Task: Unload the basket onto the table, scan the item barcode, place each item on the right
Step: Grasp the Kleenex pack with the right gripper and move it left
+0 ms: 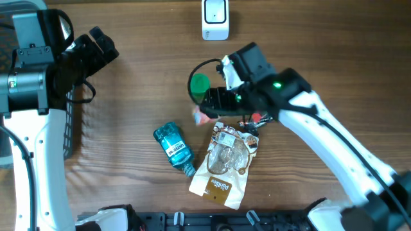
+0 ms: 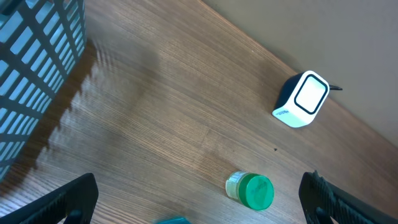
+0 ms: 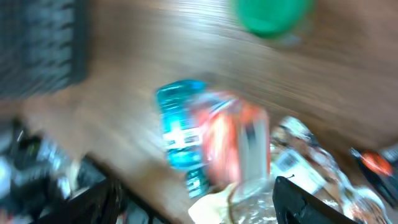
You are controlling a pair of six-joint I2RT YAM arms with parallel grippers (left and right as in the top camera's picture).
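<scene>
The white barcode scanner [image 1: 215, 19] stands at the table's far edge, also in the left wrist view [image 2: 301, 99]. A green-lidded jar [image 1: 200, 84] [image 2: 250, 190] lies below it. My right gripper [image 1: 207, 102] hovers just in front of the jar, over a small red-and-pink pack [image 1: 201, 118]. In the blurred right wrist view that pack [image 3: 236, 143] shows between the wide-apart fingers of this gripper [image 3: 196, 193], and neither finger touches it. A teal bottle [image 1: 173, 147] [image 3: 180, 124] and a brown pouch [image 1: 225, 168] lie nearer the front. My left gripper [image 1: 103, 45] [image 2: 199, 205] is open and empty, far left.
A dark mesh basket [image 1: 72, 128] [image 2: 37, 74] stands at the left edge. A small red-capped thing [image 1: 257, 119] [image 3: 376, 163] lies beside the pouch's top. A black rail [image 1: 212, 221] runs along the front edge.
</scene>
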